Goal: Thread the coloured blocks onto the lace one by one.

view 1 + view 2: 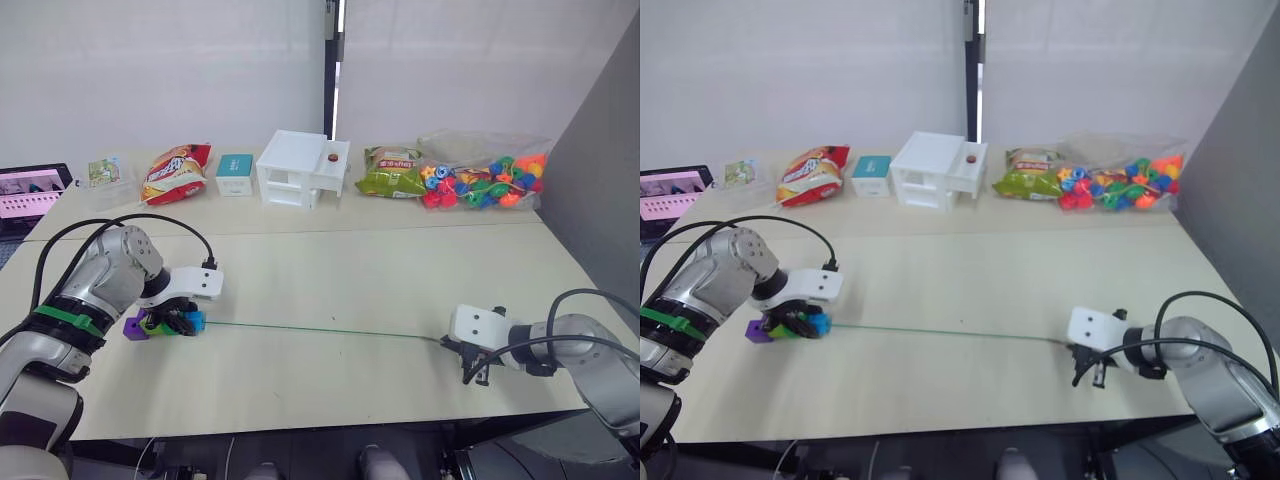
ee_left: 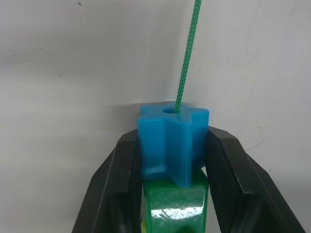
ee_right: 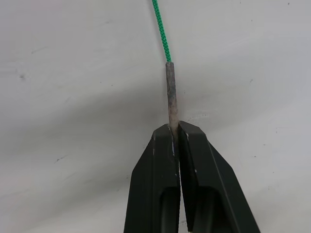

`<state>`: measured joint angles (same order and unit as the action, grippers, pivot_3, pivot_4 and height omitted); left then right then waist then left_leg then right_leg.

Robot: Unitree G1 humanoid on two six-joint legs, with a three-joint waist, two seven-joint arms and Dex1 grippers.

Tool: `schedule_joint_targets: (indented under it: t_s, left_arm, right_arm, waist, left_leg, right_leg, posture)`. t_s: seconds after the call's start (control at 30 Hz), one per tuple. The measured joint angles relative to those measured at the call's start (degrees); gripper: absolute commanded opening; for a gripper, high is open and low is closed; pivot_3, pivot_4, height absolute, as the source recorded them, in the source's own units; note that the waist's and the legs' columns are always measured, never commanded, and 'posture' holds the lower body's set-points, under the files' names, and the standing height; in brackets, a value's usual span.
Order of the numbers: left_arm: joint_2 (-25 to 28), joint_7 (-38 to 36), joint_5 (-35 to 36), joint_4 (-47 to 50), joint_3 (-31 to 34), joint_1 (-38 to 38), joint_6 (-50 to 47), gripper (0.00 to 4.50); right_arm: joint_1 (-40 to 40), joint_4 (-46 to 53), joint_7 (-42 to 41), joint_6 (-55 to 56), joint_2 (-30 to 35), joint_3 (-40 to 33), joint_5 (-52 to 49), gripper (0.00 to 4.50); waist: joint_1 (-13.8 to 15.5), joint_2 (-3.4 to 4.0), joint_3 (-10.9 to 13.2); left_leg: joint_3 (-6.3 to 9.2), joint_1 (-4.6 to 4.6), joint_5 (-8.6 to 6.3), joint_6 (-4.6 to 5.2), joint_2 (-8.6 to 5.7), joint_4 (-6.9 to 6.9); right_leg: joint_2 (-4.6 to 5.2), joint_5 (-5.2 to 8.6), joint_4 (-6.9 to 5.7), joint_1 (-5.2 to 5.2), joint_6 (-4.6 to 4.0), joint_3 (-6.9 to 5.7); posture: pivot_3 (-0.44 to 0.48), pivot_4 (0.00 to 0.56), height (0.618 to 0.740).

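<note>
The right gripper (image 3: 174, 133) pinches the lace (image 1: 320, 331) by its stiff tip alone; a harder pull could slip it free. The left gripper (image 2: 172, 160) clamps the blue block (image 2: 171, 143), with probably 3 more strung behind it, which could slide off.

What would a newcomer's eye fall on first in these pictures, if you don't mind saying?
Most likely the thin green lace, pulled straight across the pale table between the two hands. The left hand is shut on the blue block, which sits in a row with a green block and a purple block, while the right hand pinches the lace's stiff dark tip.
</note>
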<state>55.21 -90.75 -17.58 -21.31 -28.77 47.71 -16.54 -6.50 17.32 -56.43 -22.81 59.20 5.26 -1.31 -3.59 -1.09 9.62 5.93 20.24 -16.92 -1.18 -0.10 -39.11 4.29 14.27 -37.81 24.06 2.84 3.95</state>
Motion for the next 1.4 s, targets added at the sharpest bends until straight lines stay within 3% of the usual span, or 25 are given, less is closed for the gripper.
schedule_joint_targets:
  t_s: [0.33,1.4]
  left_arm:
    - [-0.1,0.0,-0.4,2.4,0.6,-0.7,0.0,1.3]
    - [-5.4,-1.0,-2.6,0.1,0.5,2.7,3.0,1.3]
  right_arm:
    - [3.9,1.7,1.0,-0.2,0.1,-3.0,0.0,0.0]
    - [5.6,1.2,2.5,-5.1,2.6,-6.0,0.7,0.0]
  waist:
    - [0.5,-0.01,0.0]
    - [2.5,-0.02,0.0]
  left_leg:
    - [-0.01,0.04,-0.01,0.01,0.0,0.0]
    - [-0.07,0.12,0.0,0.0,-0.07,-0.03]
  right_leg:
    - [0.01,0.0,0.12,-0.03,0.01,0.0]
    - [0.1,0.0,0.26,-0.06,0.04,-0.01]
  posture:
    - [0.0,0.15,0.74]
    - [0.0,0.15,0.74]
